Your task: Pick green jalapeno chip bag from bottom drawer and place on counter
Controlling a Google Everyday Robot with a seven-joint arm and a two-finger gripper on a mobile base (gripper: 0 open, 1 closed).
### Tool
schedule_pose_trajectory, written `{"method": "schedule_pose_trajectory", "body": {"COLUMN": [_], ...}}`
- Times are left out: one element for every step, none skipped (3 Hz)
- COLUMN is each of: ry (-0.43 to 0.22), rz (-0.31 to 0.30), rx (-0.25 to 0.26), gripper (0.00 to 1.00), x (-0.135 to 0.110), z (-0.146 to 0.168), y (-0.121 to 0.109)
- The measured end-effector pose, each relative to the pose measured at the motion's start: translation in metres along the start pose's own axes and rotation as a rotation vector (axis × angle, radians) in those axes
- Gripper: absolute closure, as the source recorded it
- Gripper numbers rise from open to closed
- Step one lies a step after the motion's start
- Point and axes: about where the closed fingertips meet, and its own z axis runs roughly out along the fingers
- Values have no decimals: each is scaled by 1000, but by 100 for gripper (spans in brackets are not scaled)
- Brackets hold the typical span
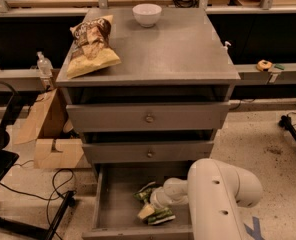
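The bottom drawer (113, 196) is pulled open at the foot of the grey cabinet. The green jalapeno chip bag (162, 216) lies crumpled in it, near the middle, with another green part (144, 192) showing above the gripper. My gripper (152, 205) reaches in from the right, low in the drawer, and lies across the middle of the bag, hiding part of it. My white arm (218, 199) fills the lower right. The counter (178, 49) is the cabinet's flat grey top.
A brown-and-yellow chip bag (90, 43) lies at the counter's left and a white bowl (147, 14) at its back. Two shallower drawers with knobs (149, 118) are shut above. A cardboard box (50, 141), cables and black stand legs (18, 219) are on the floor at left.
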Motion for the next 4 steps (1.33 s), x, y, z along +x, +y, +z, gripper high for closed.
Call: {"method": "schedule_pose_trajectory", "body": {"ry": [0,0,0,-7], "rz": [-2,-2,-2,-31], "rx": [-5,-6,-6,7], "gripper": [46,69,93,100], "x": [-1,-1,-1,-8], "z": [2,2,1,-31], "y": [3,3,3,5]}}
